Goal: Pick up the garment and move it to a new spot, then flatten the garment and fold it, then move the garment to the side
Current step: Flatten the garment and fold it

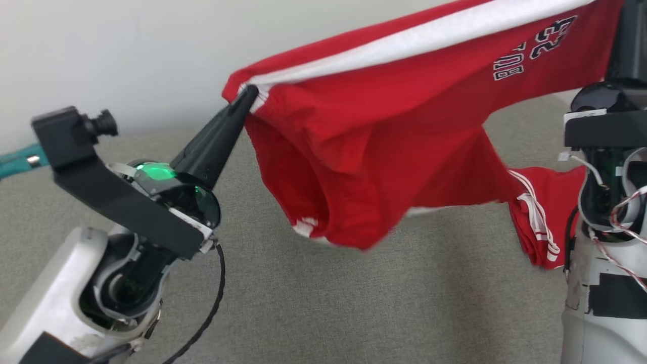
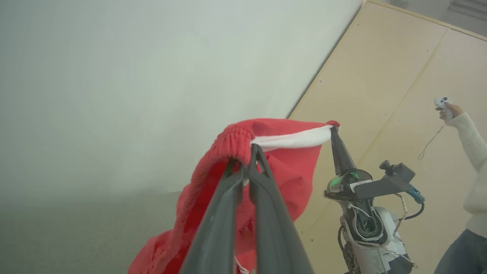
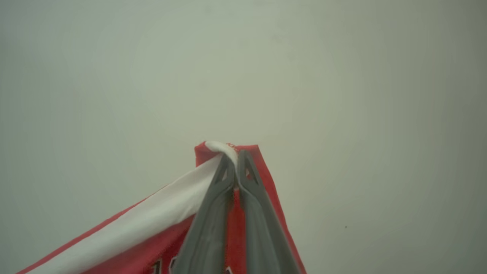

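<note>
1. The left gripper (image 1: 247, 96) is pinching one end of the red garment (image 1: 384, 151), with its fingers pressed together on the cloth where the white stripe (image 1: 429, 35) ends.
2. In the left wrist view, its tips are biting into the ribbed waistband (image 2: 232, 139). The gathered folds are hiding exactly how much cloth lies between them.
3. The right gripper (image 3: 236, 160) is clamping the opposite corner, and white and red cloth is wrapping over its tips. The left wrist view is showing it from the side, its point buried in that corner.
4. The garment is hanging in the air, stretched between the two grippers. Its middle is sagging above the grey fabric surface (image 1: 354, 303). I cannot tell whether the lowest folds near the right arm (image 1: 601, 212) are touching that surface.
5. A black-and-white print (image 1: 536, 45) is showing upside down near the right end. A "23" is readable, but the letters beside it are hard to make out.
6. The lower hem is blurring in the head view.
7. A person's hand (image 2: 449, 110) is holding a white controller (image 2: 441, 102), and the frame edge is cutting off the body.
</note>
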